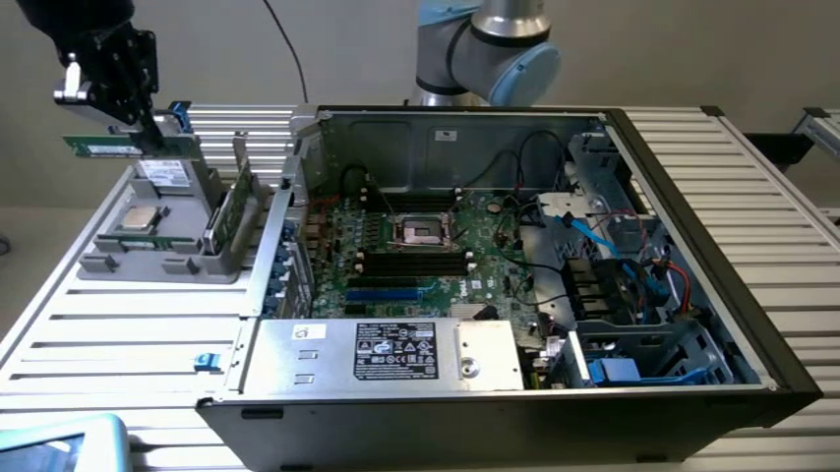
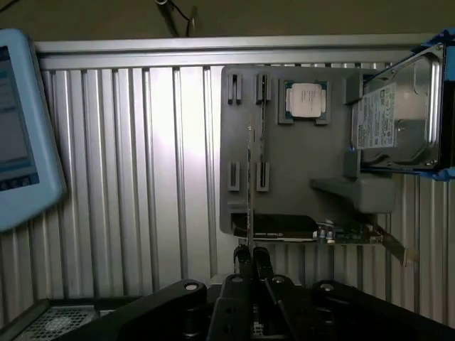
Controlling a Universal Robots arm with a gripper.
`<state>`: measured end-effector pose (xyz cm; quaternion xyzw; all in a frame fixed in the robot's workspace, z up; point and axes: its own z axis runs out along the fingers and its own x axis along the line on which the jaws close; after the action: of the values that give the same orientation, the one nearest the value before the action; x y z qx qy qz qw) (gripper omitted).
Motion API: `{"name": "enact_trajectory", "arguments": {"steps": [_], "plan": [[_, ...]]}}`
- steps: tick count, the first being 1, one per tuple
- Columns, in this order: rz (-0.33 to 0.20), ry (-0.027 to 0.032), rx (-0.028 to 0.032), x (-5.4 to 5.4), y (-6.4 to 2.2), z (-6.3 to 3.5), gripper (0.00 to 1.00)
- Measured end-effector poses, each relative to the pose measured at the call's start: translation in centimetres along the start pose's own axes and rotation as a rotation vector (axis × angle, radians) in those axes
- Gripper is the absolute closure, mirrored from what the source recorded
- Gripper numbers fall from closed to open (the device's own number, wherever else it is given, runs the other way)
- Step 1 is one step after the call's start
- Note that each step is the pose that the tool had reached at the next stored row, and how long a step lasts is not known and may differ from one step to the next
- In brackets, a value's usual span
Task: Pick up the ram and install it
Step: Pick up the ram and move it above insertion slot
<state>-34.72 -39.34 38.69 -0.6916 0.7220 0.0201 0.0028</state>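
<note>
At the exterior view's left, the gripper (image 1: 134, 136) was clamped nearly shut on the ram (image 1: 102, 146), holding it in the air above the grey holder (image 1: 132, 265) with its processor (image 1: 141, 218) and hard drive (image 1: 168, 175); rightward stood the open computer case (image 1: 434, 147), black memory slots (image 1: 413, 261) on its motherboard (image 1: 393, 221)

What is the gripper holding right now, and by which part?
The gripper is shut on the ram, held above the grey parts holder. It pinches the stick's flat faces toward its end at the exterior view's right.
</note>
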Motion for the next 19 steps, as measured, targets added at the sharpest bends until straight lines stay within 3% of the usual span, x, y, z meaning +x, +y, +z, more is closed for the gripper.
{"name": "enact_trajectory", "arguments": {"steps": [4, 10, 19], "plan": [[0.0, 0.0002, -0.0023, -0.1, -1.66, -0.93, 0.87], [0.0, 0.0005, -0.011, -0.2, -4.21, -1.12, 0.87], [0.0, 0.0006, -0.0132, -0.4, -8.3, -1.39, 0.87]]}}
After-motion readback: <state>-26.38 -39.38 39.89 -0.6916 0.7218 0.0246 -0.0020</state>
